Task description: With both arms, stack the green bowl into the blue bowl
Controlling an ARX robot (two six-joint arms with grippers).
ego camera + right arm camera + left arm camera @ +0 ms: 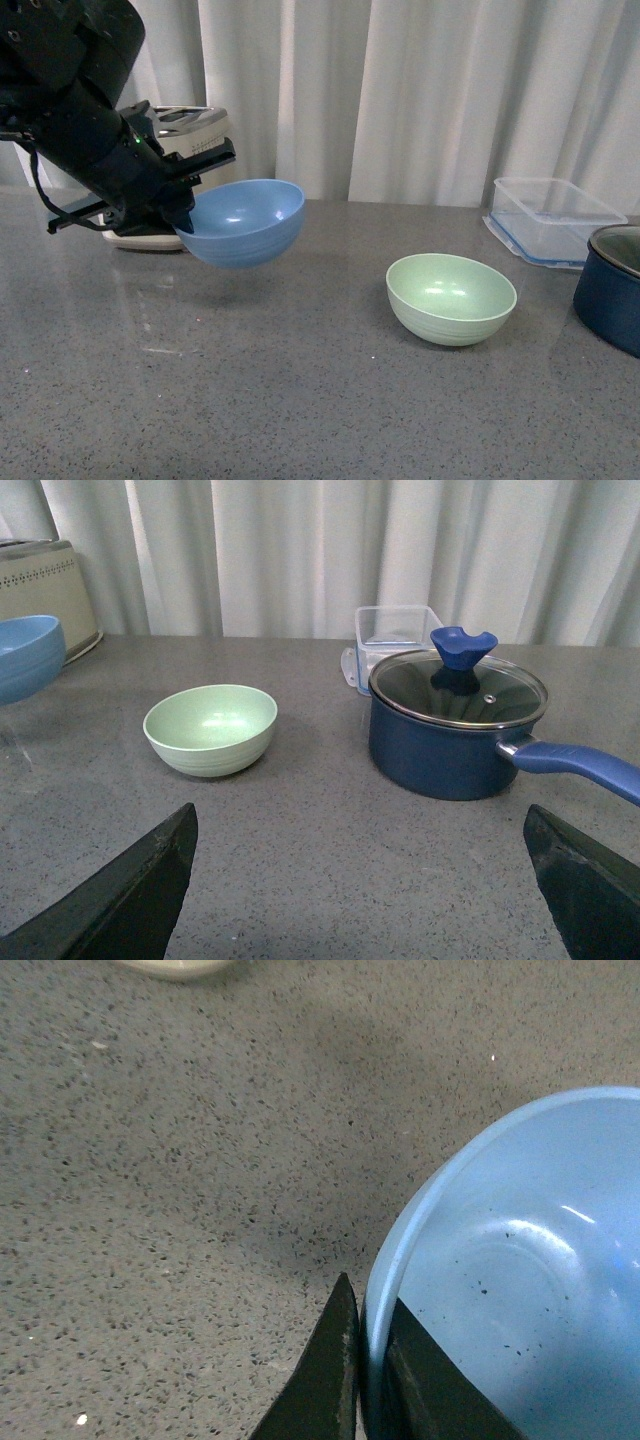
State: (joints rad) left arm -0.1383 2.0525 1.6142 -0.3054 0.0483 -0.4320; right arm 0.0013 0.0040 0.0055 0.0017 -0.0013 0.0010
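Left claw [188, 205] clamps the rim of the blue bowl [245, 225], held off the counter [250, 390]. Open counter lies between it and the green bowl [450, 298]. Right claw [360, 900] is spread wide.

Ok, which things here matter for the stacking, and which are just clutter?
Job: blue bowl, clamped by its rim in the left gripper; green bowl, on the table; right gripper, open.
Clutter: pot, clear container, cream appliance.
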